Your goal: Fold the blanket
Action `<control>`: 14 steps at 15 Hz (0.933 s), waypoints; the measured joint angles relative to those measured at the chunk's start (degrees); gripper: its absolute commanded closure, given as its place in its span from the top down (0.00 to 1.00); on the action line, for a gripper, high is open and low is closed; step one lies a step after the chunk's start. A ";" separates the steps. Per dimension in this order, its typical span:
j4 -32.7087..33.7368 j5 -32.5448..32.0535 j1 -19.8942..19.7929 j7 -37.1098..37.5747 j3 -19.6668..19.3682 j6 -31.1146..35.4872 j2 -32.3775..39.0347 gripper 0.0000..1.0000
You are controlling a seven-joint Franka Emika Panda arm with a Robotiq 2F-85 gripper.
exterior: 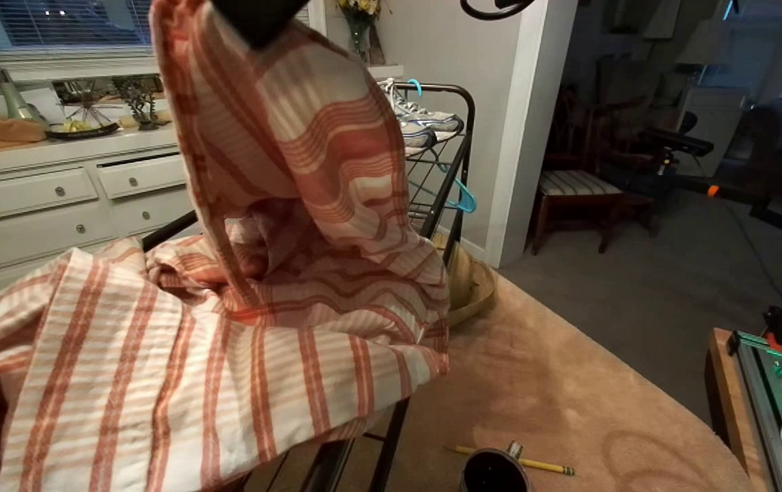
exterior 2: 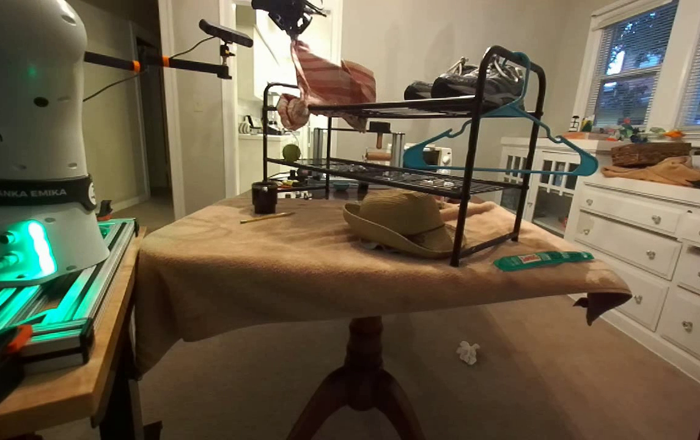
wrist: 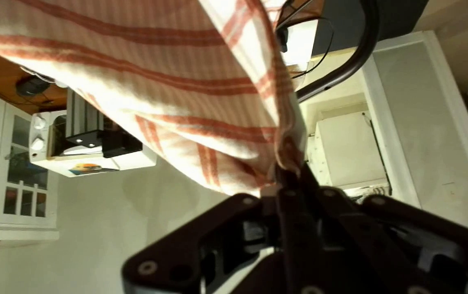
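Starting at the left in an exterior view, the blanket (exterior: 254,355) lies in a slack, fairly flat flap over the top of the black rack (exterior 2: 467,183); toward the middle it bunches into creases, and from there a loose part climbs to my gripper (wrist: 289,177), which is pinched tight on its edge. I judge the folding barely begun: a part is gripped and held high (so much for what's done), while bringing it across, laying it down, matching edges and smoothing are all left. I see no neat fold yet.

Containers, again from the left: on the white cabinet (exterior: 22,232) a dark dish (exterior: 90,133) holds something yellow-green (exterior: 76,126), too small to name. Further right a glass vase (exterior: 358,37) holds yellow flowers (exterior: 365,7), and shoes (exterior: 418,135) sit atop the rack beside the blanket. Right of those, on the tan-covered worktop (exterior: 534,383), stands a dark mug (exterior: 495,471); its inside is too dark for me to tell what, if anything, it holds. Toward the right in an exterior view, a wicker basket (exterior 2: 649,154) sits on the cabinet; I can't see into it.
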 measured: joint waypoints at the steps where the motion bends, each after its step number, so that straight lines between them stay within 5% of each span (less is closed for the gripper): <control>1: -0.12 0.11 0.01 -1.41 0.62 -0.33 0.02 0.01; 6: -1.35 -0.16 0.00 -7.39 4.58 0.55 1.52 0.01; 14: -3.36 -3.01 0.00 -12.74 9.13 12.77 10.17 0.01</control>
